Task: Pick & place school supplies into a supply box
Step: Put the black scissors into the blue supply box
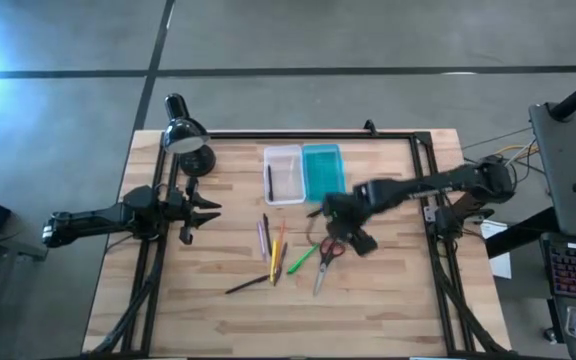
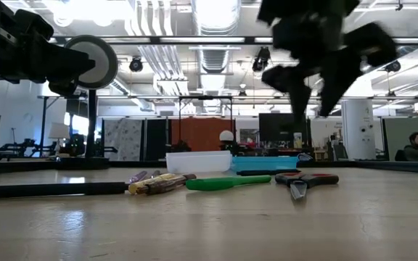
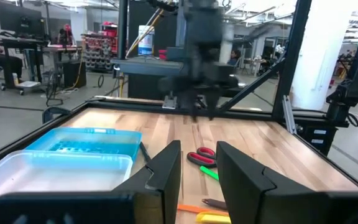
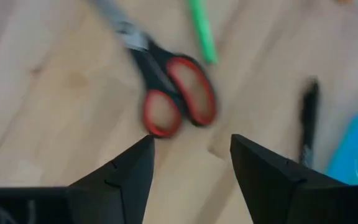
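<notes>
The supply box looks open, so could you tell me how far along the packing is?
Done: the supply box is open with one dark pen inside, its teal lid beside it. In hand: the open right gripper hovers above the scissors, holding nothing. Left: the scissors, green pen and other pencils.

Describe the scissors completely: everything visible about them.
The scissors are small, with two red-rimmed loop handles on dark shanks and thin silver blades that look closed. They lie flat on the wooden table, handles toward the supply box, blades pointing away. A green pen lies just beside them. The right tool hovers open above the handles, not touching them.
</notes>
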You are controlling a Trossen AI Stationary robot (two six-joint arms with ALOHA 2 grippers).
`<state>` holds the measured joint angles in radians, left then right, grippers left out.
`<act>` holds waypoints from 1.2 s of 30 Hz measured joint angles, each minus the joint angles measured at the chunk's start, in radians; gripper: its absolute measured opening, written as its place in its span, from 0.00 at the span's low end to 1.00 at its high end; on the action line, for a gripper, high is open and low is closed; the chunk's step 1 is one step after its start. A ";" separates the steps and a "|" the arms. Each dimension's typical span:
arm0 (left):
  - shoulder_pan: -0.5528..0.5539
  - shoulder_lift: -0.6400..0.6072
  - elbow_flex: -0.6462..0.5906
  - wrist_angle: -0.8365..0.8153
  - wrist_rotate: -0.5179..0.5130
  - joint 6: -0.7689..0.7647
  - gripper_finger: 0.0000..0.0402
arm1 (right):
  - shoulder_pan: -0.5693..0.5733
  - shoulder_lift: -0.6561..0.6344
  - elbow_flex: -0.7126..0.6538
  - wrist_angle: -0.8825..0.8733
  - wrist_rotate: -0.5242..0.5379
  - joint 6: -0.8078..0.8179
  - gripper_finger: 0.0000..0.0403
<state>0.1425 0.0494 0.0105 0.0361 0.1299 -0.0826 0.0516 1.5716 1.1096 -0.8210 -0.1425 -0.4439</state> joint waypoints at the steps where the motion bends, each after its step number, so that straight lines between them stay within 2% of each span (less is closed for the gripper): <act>1: 0.000 0.000 0.000 0.000 0.000 0.000 0.22 | 0.028 -0.006 -0.019 0.023 0.022 -0.005 0.49; 5: 0.000 0.000 0.000 0.000 0.000 0.000 0.22 | 0.085 0.014 -0.092 0.126 0.068 -0.004 0.47; 15: 0.000 -0.001 0.000 -0.001 0.000 0.000 0.22 | 0.080 0.065 -0.166 0.334 0.061 -0.013 0.45; 25: 0.000 0.018 0.000 -0.002 -0.008 0.000 0.22 | 0.070 0.182 -0.136 0.333 0.087 -0.028 0.44; 36: 0.000 0.019 0.000 -0.002 -0.011 0.000 0.22 | 0.051 0.155 -0.055 0.222 0.101 -0.035 0.44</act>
<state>0.1422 0.0685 0.0105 0.0345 0.1184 -0.0826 0.1031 1.7268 1.0544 -0.5994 -0.0412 -0.4789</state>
